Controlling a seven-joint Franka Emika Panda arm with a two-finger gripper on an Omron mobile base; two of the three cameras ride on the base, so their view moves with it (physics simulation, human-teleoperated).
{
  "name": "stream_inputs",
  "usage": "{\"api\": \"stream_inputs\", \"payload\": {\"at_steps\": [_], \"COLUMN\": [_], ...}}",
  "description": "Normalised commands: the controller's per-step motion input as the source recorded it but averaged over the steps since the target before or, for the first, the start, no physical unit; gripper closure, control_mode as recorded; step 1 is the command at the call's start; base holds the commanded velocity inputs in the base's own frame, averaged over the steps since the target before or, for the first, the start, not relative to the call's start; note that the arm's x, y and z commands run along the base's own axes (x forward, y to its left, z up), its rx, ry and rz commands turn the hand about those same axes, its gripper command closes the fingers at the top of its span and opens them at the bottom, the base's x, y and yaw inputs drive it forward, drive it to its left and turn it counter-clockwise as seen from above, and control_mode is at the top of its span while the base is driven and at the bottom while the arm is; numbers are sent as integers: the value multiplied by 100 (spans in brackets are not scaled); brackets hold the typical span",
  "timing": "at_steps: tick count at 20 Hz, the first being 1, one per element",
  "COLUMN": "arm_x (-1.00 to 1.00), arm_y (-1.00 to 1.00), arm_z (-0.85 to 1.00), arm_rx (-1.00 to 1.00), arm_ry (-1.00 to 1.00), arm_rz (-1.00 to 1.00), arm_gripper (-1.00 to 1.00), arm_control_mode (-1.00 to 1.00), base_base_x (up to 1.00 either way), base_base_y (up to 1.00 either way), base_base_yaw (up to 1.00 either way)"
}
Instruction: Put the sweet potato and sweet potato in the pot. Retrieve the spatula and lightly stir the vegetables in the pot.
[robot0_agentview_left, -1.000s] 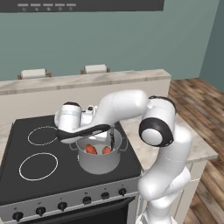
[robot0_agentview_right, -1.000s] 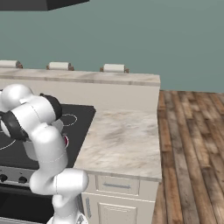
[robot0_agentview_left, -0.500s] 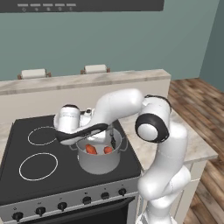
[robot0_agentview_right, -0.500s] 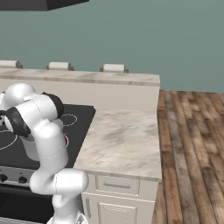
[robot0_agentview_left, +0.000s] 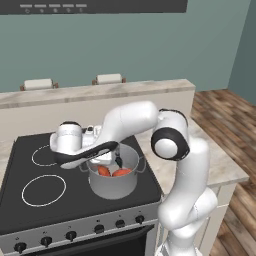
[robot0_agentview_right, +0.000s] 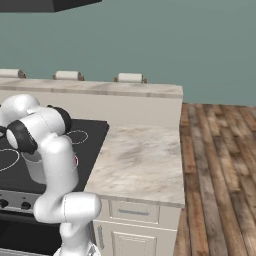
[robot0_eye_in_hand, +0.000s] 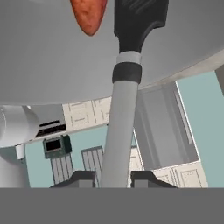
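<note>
The left base view gives the whole arrangement: the pot (robot0_agentview_left: 114, 179) stands on the black stovetop (robot0_agentview_left: 30, 205), just right of the front ring burner (robot0_agentview_left: 43, 189), and two sweet potatoes (robot0_agentview_left: 112, 172) lie side by side on its floor. The arm reaches over the pot's rim, with its wrist covering the rear of the opening, so the gripper itself is only partly masked there.

The hand view supplies what that angle hides. The gripper (robot0_eye_in_hand: 113, 178) is closed narrowly on the grey handle of the spatula (robot0_eye_in_hand: 126, 87), one dark fingertip on each side of the shaft. The spatula's black head sits against the pot's grey inner wall (robot0_eye_in_hand: 48, 57), beside the tapered end of one sweet potato (robot0_eye_in_hand: 88, 15). The top of the spatula head and most of that sweet potato are cut off by the frame edge; the second one cannot be made out here.

In the right base view the arm's white links stand in front of the pot (robot0_agentview_right: 35, 167), leaving a grey sliver of its side; its contents are hidden. The marble surface (robot0_agentview_right: 140, 162) lies to the right of the stovetop.
</note>
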Motion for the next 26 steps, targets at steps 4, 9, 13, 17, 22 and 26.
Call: {"api": "stream_inputs", "payload": {"at_steps": [4,9,13,17,22,26], "arm_x": [33,47,0,-30,-77,-8], "arm_y": [11,-35,-11,0,0,-8], "arm_z": [0,11,-3,-13,-6,-24], "arm_rx": [7,4,6,7,5,1], "arm_ry": [-6,-2,-1,-1,-8,-2], "arm_rz": [4,0,0,0,0,0], "arm_gripper": [100,100,100,100,100,100], "arm_control_mode": [-100,-100,-100,-100,-100,-100], "base_base_x": [0,0,0,0,0,0], "base_base_y": [0,0,0,0,0,0], "base_base_yaw": [0,0,0,0,0,0]}}
